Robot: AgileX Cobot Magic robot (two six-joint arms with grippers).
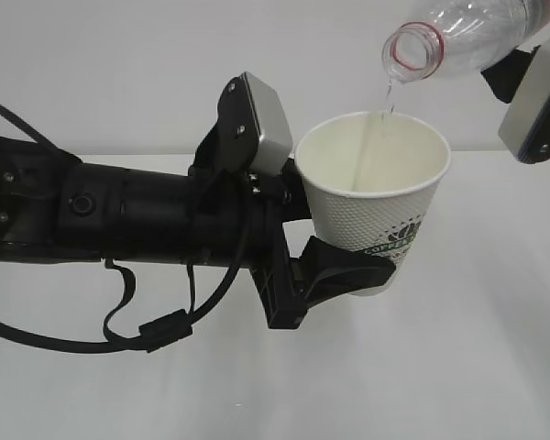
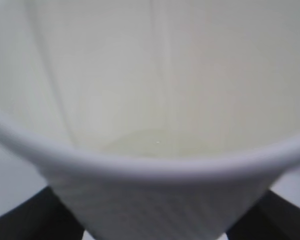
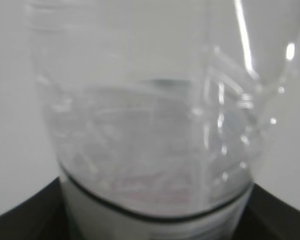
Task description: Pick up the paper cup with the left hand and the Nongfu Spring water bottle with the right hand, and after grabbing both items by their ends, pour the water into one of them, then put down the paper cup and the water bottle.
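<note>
My left gripper (image 1: 367,275) is shut on the base of the paper cup (image 1: 376,197), holding it upright above the table. The Nongfu Spring water bottle (image 1: 463,32) is tipped over the cup, uncapped mouth with red neck ring pointing down-left. A thin stream of water (image 1: 382,101) falls from it onto the cup's cream inner wall. My right gripper (image 1: 532,50) is shut on the bottle's far end at the top right. The left wrist view looks into the cup (image 2: 155,75), with a little water (image 2: 150,142) at the bottom. The right wrist view is filled by the bottle (image 3: 155,125), black fingers (image 3: 25,215) beside it.
The white table (image 1: 495,357) lies below both arms, against a white wall. Black cables (image 1: 156,330) loop under the left arm. A silver-grey module (image 1: 266,124) sits on the left wrist right beside the cup's rim.
</note>
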